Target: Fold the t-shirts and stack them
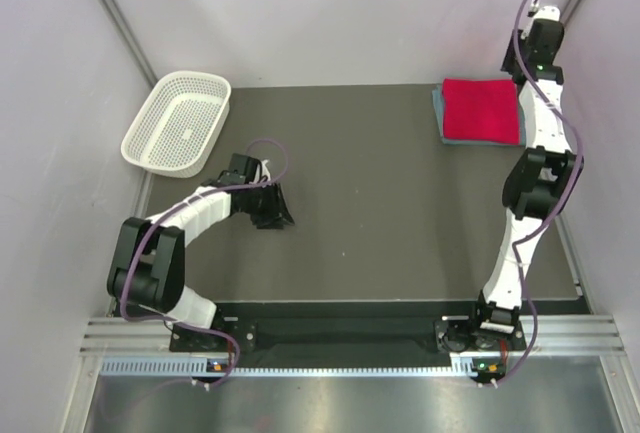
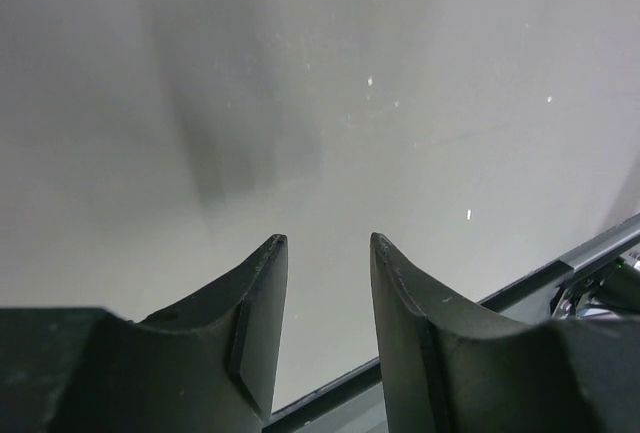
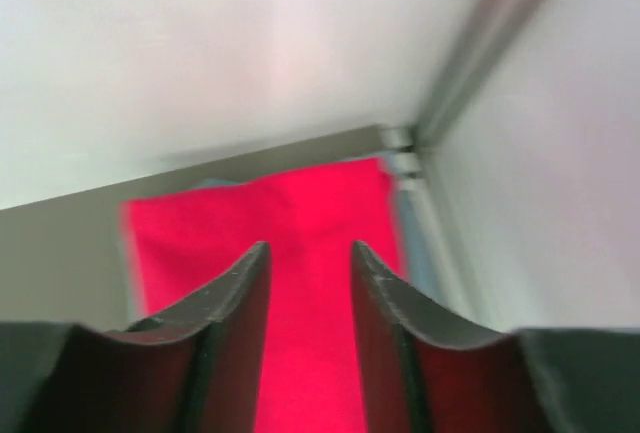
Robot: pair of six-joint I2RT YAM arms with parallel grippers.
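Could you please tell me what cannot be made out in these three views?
- Blue-grey t-shirt: in the top view the red t-shirt covers all but two edges, so its folds are hidden.
- Right gripper: in the top view its height over the shirts is unclear.
- The red t-shirt in the right wrist view: blurred, partly behind the fingers, cut off by the bottom edge.
- Left wrist view: neither shirt appears.

Bright red folded cloth t-shirt [image 1: 481,108], far-right corner of table: soft, matt. Dusty blue-grey cloth t-shirt [image 1: 438,113] under it: also matt. White plastic mesh basket [image 1: 145,115], far-left corner: smooth w/ slight sheen. Dark grey table top [image 1: 380,213]: smooth, matt.
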